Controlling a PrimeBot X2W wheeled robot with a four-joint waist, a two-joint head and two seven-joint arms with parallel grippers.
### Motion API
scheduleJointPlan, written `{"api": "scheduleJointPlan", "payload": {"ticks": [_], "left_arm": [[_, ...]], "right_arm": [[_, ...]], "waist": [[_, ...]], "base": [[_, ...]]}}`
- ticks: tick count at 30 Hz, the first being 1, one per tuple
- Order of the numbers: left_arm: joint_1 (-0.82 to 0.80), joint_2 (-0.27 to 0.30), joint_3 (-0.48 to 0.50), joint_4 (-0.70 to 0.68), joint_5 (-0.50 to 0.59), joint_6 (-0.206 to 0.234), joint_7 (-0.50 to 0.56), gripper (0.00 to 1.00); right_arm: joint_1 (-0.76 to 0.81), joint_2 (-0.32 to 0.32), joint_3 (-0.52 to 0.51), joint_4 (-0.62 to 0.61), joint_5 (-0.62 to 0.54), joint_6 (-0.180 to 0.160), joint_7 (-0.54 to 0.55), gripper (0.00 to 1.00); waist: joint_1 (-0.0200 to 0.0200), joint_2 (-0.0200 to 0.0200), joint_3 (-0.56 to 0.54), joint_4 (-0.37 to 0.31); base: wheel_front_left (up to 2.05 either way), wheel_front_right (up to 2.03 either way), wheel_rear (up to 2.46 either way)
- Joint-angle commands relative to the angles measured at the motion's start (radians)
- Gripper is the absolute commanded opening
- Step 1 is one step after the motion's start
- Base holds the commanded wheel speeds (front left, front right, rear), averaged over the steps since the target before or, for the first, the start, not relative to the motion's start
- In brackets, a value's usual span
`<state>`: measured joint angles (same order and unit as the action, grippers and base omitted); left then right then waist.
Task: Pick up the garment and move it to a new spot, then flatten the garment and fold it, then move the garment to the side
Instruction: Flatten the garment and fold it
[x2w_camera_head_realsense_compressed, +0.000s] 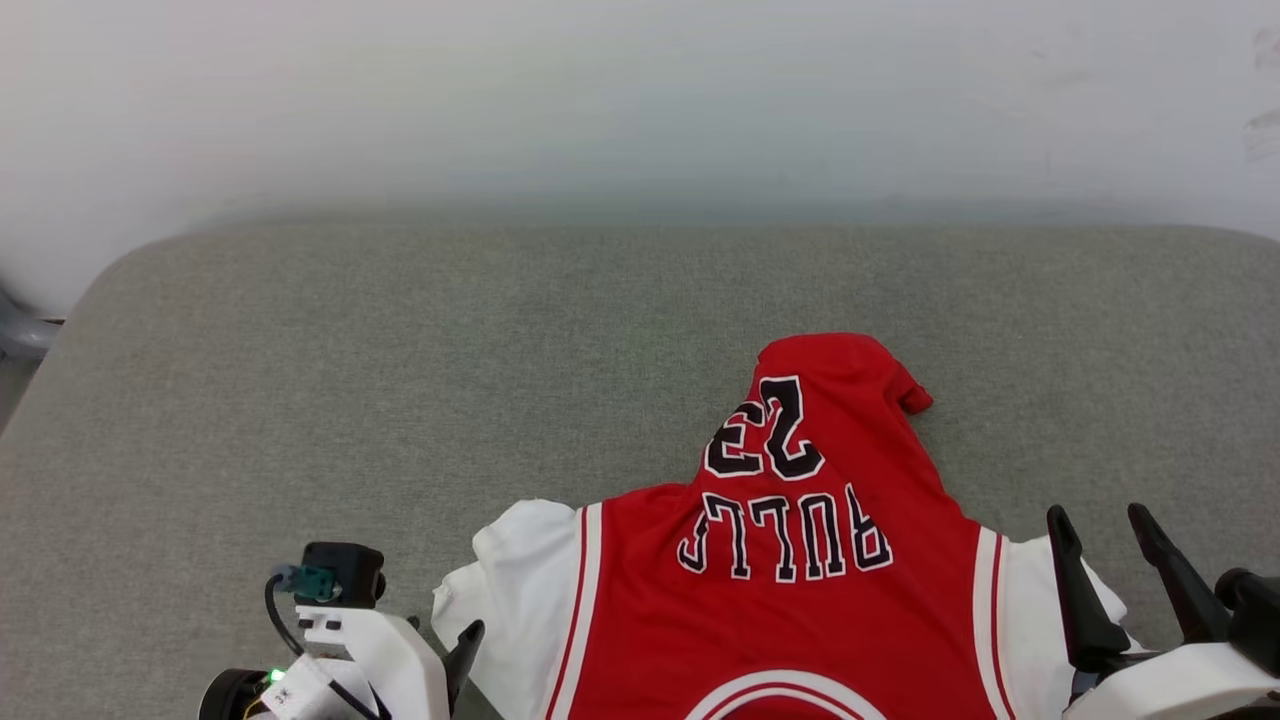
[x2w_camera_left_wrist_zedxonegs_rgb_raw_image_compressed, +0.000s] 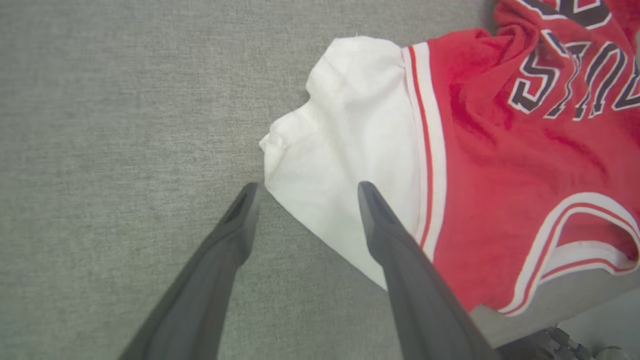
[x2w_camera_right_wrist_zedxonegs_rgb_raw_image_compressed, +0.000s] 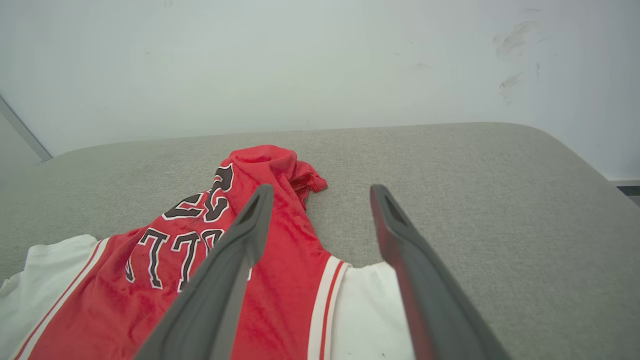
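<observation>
Head view: the garment (x2w_camera_head_realsense_compressed: 800, 570), red with white sleeves, striped trim and black white-outlined lettering face up, lies rumpled at the near middle-right of the grey worktop (x2w_camera_head_realsense_compressed: 300, 400), its far end bunched narrow; the right gripper (x2w_camera_head_realsense_compressed: 1098, 513) is over the right sleeve, fingers wide and empty. Left wrist view: the left gripper (x2w_camera_left_wrist_zedxonegs_rgb_raw_image_compressed: 307, 187), fingers wide and empty, straddles the left sleeve's edge. Right wrist view: the spread fingers frame the right sleeve

Soft cloth garment (x2w_camera_head_realsense_compressed: 800, 560) lies on matt, coarse-woven grey fabric surface (x2w_camera_head_realsense_compressed: 400, 380).
</observation>
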<state>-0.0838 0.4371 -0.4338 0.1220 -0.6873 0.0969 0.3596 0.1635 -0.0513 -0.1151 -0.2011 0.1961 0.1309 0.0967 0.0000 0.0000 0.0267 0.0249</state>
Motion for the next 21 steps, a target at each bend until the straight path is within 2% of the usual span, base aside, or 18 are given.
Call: {"api": "scheduleJointPlan", "payload": {"ticks": [1,11,12,13,14,16,21], "left_arm": [[-0.023,0.004,-0.002,0.015,-0.017,-0.006,0.030,1.00],[-0.081,0.002,-0.070,0.153,-0.053,-0.048,0.204,1.00],[-0.083,-0.007,-0.078,0.163,-0.061,-0.054,0.219,0.75],[-0.084,-0.011,-0.088,0.172,-0.059,-0.058,0.230,0.31],[-0.087,-0.015,-0.095,0.179,-0.056,-0.062,0.234,0.00],[-0.089,-0.027,-0.105,0.189,-0.055,-0.068,0.233,0.00],[-0.109,-0.023,-0.080,0.162,-0.005,-0.032,0.124,0.00]], "right_arm": [[-0.022,0.002,0.003,-0.004,0.004,0.000,-0.003,1.00],[-0.063,0.002,0.007,0.028,0.019,0.000,-0.013,1.00],[-0.064,0.002,0.005,0.032,0.021,0.000,-0.014,1.00],[-0.063,0.002,0.004,0.036,0.026,0.000,-0.011,1.00],[-0.065,0.002,0.004,0.040,0.025,0.000,-0.010,1.00],[-0.066,0.002,0.002,0.048,0.028,0.000,-0.001,1.00],[-0.050,0.002,-0.019,0.066,0.032,0.000,0.059,1.00]], "waist": [[0.0000,0.0000,0.030,-0.017],[0.0000,0.0000,0.098,-0.051],[0.0000,0.0000,0.099,-0.053],[0.0000,0.0000,0.099,-0.054],[0.0000,0.0000,0.100,-0.055],[0.0000,0.0000,0.098,-0.057],[0.0000,0.0000,0.086,-0.053]], "base": [[0.00,0.00,0.00],[0.00,0.00,0.00],[0.00,0.00,0.00],[0.00,0.00,0.00],[0.00,0.00,0.00],[0.00,0.00,0.00],[0.00,0.00,0.00]]}}
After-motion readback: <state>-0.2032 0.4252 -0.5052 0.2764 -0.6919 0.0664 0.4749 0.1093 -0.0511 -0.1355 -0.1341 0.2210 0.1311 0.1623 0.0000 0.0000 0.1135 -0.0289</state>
